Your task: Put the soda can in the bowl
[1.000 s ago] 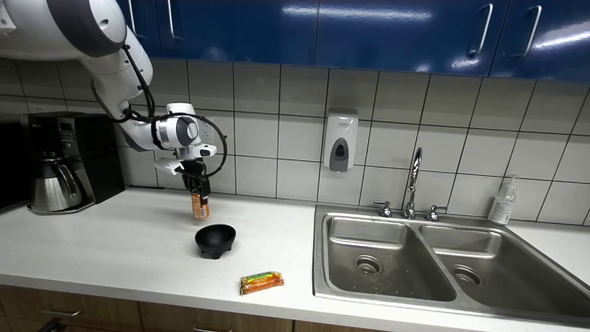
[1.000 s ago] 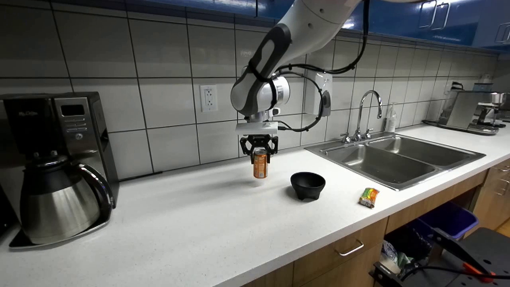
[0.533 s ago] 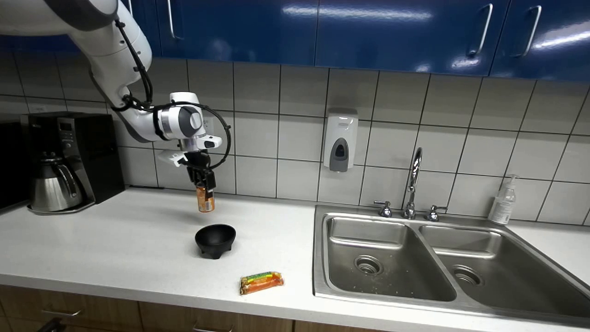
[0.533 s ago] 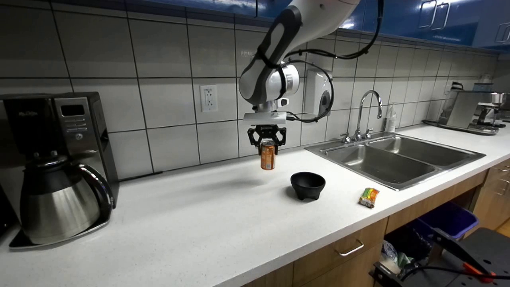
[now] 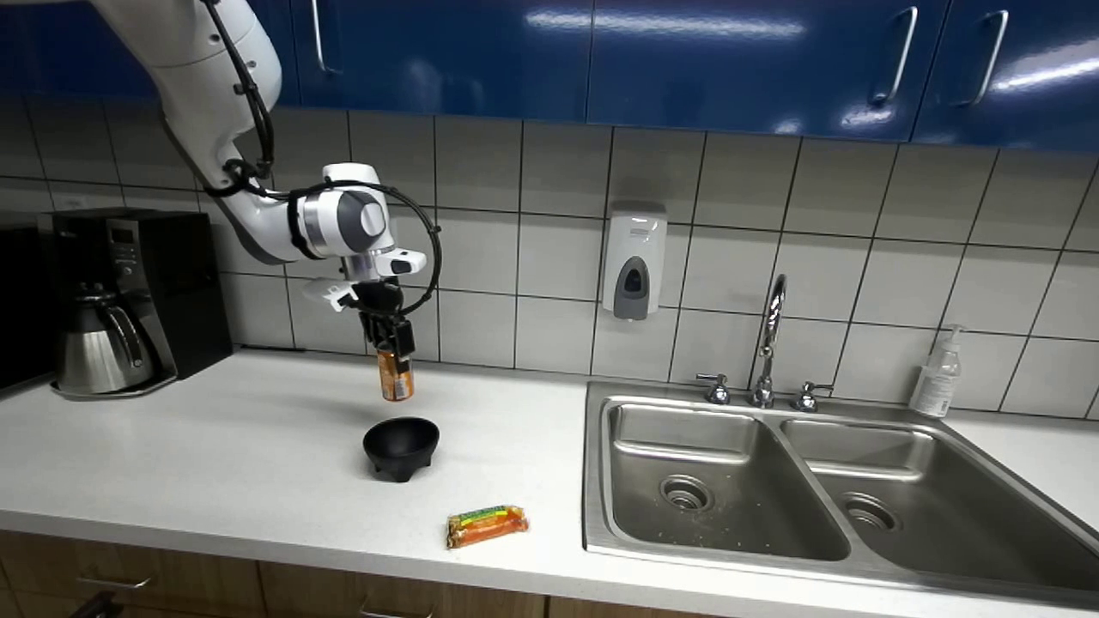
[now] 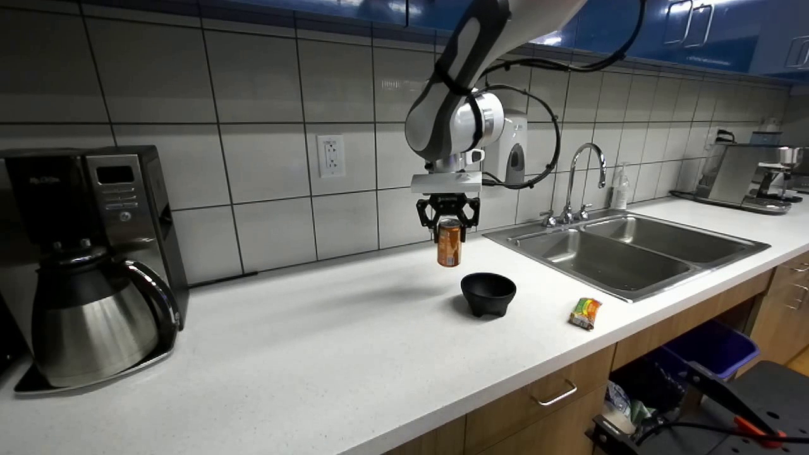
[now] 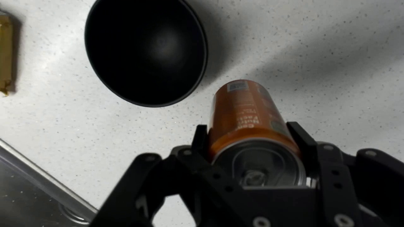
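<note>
Though the soda can (image 6: 449, 248) hangs clear of the counter (image 6: 284, 354), it is not yet over the bowl (image 6: 488, 298): in the wrist view the bowl lies at about ten o'clock from it, in an exterior view near five. We see the gripper (image 7: 246, 127) clasped round the can's upper part from both sides, near the rim. We judge the can thin-walled and smooth, so a little slippery and easy to dent under a hard squeeze; whether it is full — and so how heavy — we cannot tell. This hold near the top suits the job, we think, since it leaves the lower end free to enter the bowl first. The can is an orange cylinder, glossy and printed, with a silvery rim; the bowl is matt black, round and flared on stubby feet, and looks stiff. Between four and five o'clock from the bowl, in an exterior view, a shiny, crinkled packet (image 5: 487, 526) lies on the counter, whose pale top is finely speckled
</note>
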{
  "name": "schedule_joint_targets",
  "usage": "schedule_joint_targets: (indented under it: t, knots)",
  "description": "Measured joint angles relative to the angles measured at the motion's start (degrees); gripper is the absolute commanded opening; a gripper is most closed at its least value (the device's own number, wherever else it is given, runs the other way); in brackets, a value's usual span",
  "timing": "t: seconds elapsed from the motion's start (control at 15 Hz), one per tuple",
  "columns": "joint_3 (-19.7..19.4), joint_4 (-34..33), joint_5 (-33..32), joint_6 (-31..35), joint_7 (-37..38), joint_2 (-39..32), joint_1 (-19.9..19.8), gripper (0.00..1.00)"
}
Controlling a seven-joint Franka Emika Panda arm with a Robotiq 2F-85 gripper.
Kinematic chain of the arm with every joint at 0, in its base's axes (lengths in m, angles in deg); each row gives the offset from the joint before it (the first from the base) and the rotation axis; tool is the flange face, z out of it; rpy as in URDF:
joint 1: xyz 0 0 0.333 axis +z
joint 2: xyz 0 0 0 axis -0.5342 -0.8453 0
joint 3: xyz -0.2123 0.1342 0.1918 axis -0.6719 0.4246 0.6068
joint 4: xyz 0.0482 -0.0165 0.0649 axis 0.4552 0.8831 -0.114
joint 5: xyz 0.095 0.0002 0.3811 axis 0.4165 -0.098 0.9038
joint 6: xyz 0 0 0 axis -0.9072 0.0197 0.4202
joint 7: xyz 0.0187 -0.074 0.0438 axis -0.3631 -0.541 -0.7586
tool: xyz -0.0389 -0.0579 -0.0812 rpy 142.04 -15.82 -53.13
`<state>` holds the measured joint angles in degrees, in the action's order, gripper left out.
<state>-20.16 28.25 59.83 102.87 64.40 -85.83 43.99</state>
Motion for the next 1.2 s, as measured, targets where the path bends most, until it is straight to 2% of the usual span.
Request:
schedule_joint_targets:
  t: [0.6, 1.2]
  knots:
    - [-1.0, 10.3, -4.4, 3.3, 1.0, 6.3, 0.2, 0.39]
    - [-1.6, 12.8, -7.2, 3.2, 2.4, 6.4, 0.4, 0.39]
